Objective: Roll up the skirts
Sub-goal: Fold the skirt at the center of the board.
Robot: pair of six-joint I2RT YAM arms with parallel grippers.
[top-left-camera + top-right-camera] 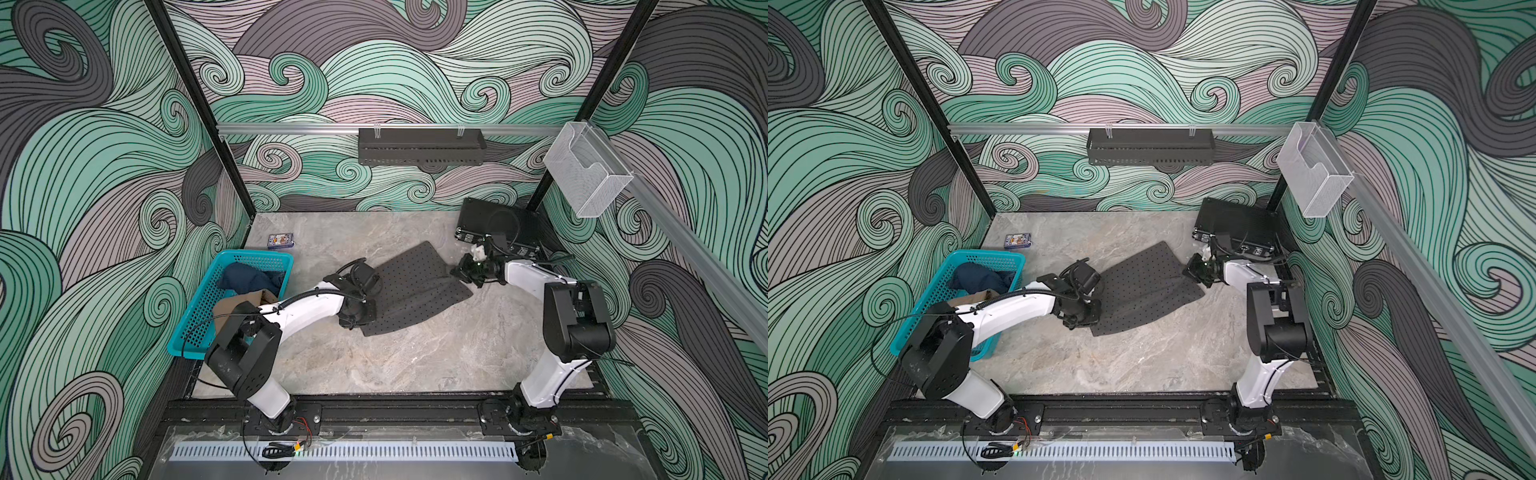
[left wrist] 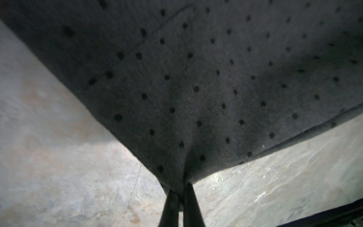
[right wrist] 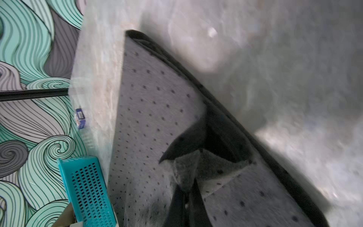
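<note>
1. Your left gripper (image 2: 181,190) is pinched tight on a corner of the grey dotted skirt (image 1: 415,286).
2. Your right gripper (image 3: 187,187) is clamped on a fold at the opposite edge of that skirt.
3. The grey dotted skirt lies spread on the table (image 1: 415,361), between both arms.
4. The denim skirt (image 1: 249,276) and the tan skirt (image 1: 236,304) sit in the teal basket (image 1: 198,318).

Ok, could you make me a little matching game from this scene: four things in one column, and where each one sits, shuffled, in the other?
Things:
1. dotted grey skirt
2. dark blue skirt
3. small blue box
4. black case

Places:
A. inside the teal basket
B. in the far right corner of the table
C. spread out mid-table
D. on the table just behind the basket

Pairs: 1-C, 2-A, 3-D, 4-B.
</note>
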